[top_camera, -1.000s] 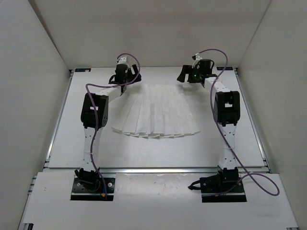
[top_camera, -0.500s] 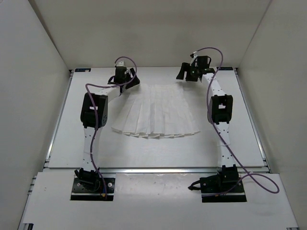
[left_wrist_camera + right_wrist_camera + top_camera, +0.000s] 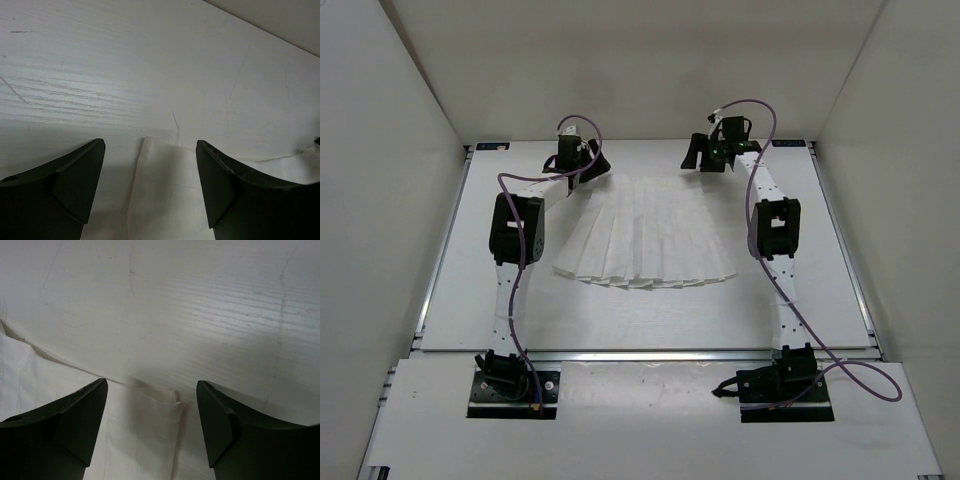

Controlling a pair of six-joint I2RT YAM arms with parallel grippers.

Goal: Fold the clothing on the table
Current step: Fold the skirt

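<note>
The clothing (image 3: 645, 235), a white pleated fan-shaped piece, lies flat mid-table (image 3: 470, 290) with its narrow end toward the back. My left gripper (image 3: 582, 166) hovers over the narrow end's left corner, and my right gripper (image 3: 712, 155) is over its right corner. In the left wrist view the left gripper (image 3: 150, 143) stands open, the cloth corner (image 3: 162, 190) lying flat between its fingers (image 3: 70, 185). In the right wrist view the right gripper (image 3: 151, 383) is open too, straddling the other corner (image 3: 145, 440), whose edge is slightly curled. Neither holds the fabric.
Plain white walls (image 3: 400, 150) enclose the table on the left, back and right. Metal rails (image 3: 650, 354) run along the table edges. Both arm bases (image 3: 510, 385) sit at the near edge, with purple cables looping over the arms.
Both grippers have lowered a little over the garment's narrow-end corners, the right one moving left. Their jaws have narrowed a little. The clothing lies as before.
</note>
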